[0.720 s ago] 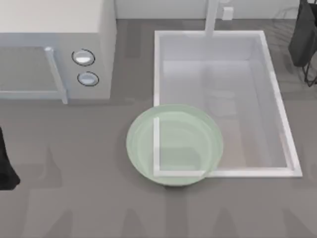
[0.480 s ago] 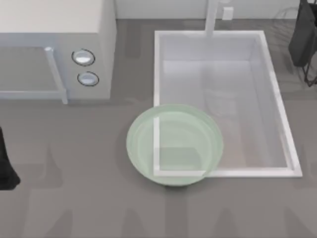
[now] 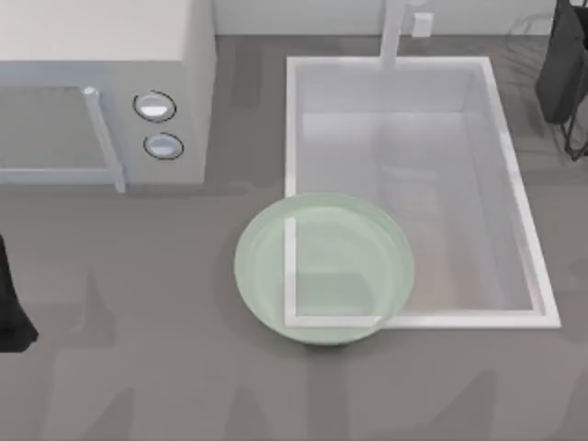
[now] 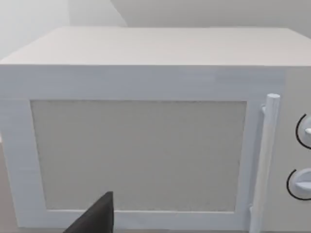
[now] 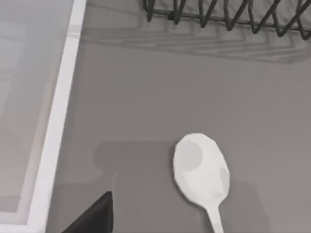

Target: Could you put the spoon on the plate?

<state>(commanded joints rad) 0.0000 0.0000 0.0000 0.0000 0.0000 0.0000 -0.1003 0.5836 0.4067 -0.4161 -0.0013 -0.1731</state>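
While you look down from the top view, you find the plate [image 3: 323, 268] resting on the bench [image 3: 138, 367], its far edge lapping over the near left corner of the sink [image 3: 514, 197]; the rim of the basin shows through the pale green dish. That spot puts it within reach of both arms, which is likely why it serves as the drop point. The microwave [image 3: 101, 87] stands at the far left. Your left arm sits dark at the left edge, your right arm is out of view; neither one is over the plate.

Turning to the left wrist view, you face the microwave door [image 4: 138, 155] and its handle [image 4: 265, 160], so this arm looks parked and idle. One dark tip of the left claw [image 4: 95, 218] pokes in, and you cannot tell whether it is spread or pressed together.

Moving to the right wrist view, you see the spoon [image 5: 201, 172] lying flat on the bench, bowl toward the rack [image 5: 228, 14], handle running out of frame, the sink edge [image 5: 56, 126] off to one side. It lies well apart from the plate, so the pickup is not yet made. The right claw [image 5: 95, 216] hangs above and beside the spoon, touching nothing; its spread cannot be told. Judging by this, your right arm is the natural one to take it.
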